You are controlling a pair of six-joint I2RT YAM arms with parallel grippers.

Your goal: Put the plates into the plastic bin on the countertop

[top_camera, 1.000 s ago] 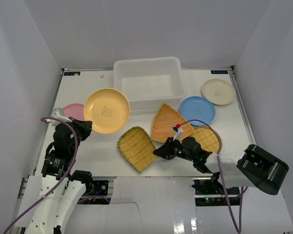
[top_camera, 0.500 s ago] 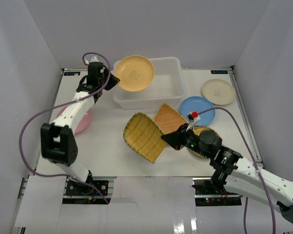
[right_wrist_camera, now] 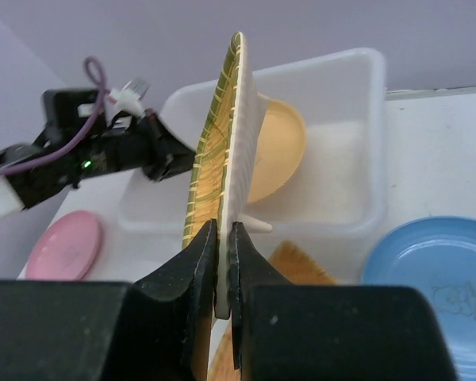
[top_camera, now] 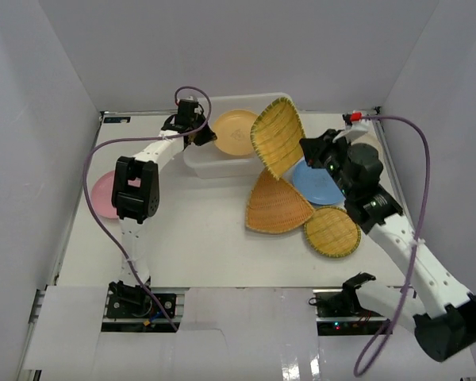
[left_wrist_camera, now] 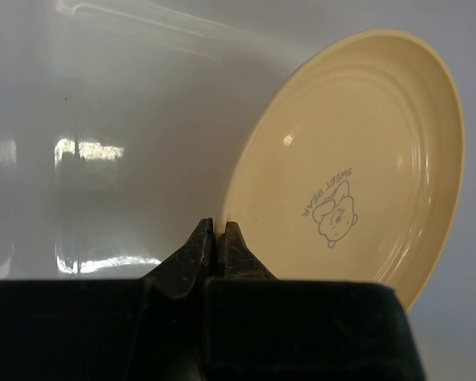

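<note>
My left gripper (top_camera: pixel 209 136) is shut on the rim of the orange-tan plate (top_camera: pixel 236 131), which it holds tilted inside the translucent plastic bin (top_camera: pixel 222 168). In the left wrist view the plate (left_wrist_camera: pixel 357 159) stands beyond my fingertips (left_wrist_camera: pixel 218 230). My right gripper (top_camera: pixel 305 151) is shut on the squarish woven bamboo tray (top_camera: pixel 276 135), held on edge over the bin's right end; the right wrist view shows it edge-on (right_wrist_camera: pixel 222 143). The fan-shaped tray (top_camera: pixel 276 205), round bamboo tray (top_camera: pixel 332 231), blue plate (top_camera: pixel 317 182) and pink plate (top_camera: pixel 103 193) lie on the white countertop (top_camera: pixel 182 230). The cream plate is partly hidden.
Grey walls close in the countertop on three sides. The bin stands against the back edge. My left arm stretches along the left side of the table to the bin; my right arm crosses above the blue plate.
My left gripper has carried the orange-tan plate right and down into the bin. My right gripper has lifted the squarish tray from the table up to the bin's right end.
</note>
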